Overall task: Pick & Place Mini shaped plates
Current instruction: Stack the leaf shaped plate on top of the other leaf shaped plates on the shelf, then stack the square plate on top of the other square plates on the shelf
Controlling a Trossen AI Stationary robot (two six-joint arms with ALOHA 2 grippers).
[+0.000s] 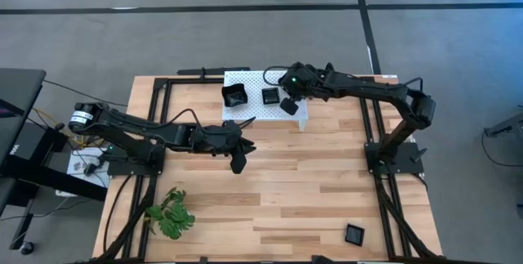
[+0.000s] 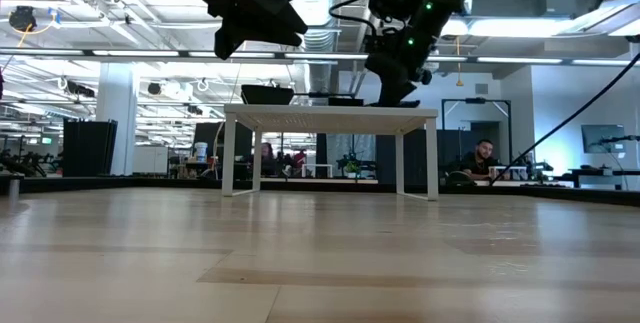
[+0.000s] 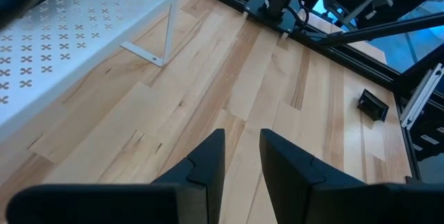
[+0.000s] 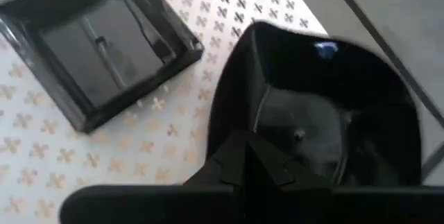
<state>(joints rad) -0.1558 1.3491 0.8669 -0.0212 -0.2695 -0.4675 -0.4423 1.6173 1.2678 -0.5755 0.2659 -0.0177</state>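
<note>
Two plates (image 1: 236, 96) (image 1: 270, 96) sit on the platform (image 1: 253, 80), the right pincer (image 1: 288, 99) clamps a third plate (image 4: 326, 113) there, one plate (image 1: 354, 234) waits on the surface (image 1: 310, 182), and the left pincer (image 1: 238, 162) hangs open, empty.

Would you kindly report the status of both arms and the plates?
Right end effector shut on black plate over white platform. Left end effector empty, above table middle. Two plates on platform, one near table edge. Nothing obstructing.
</note>
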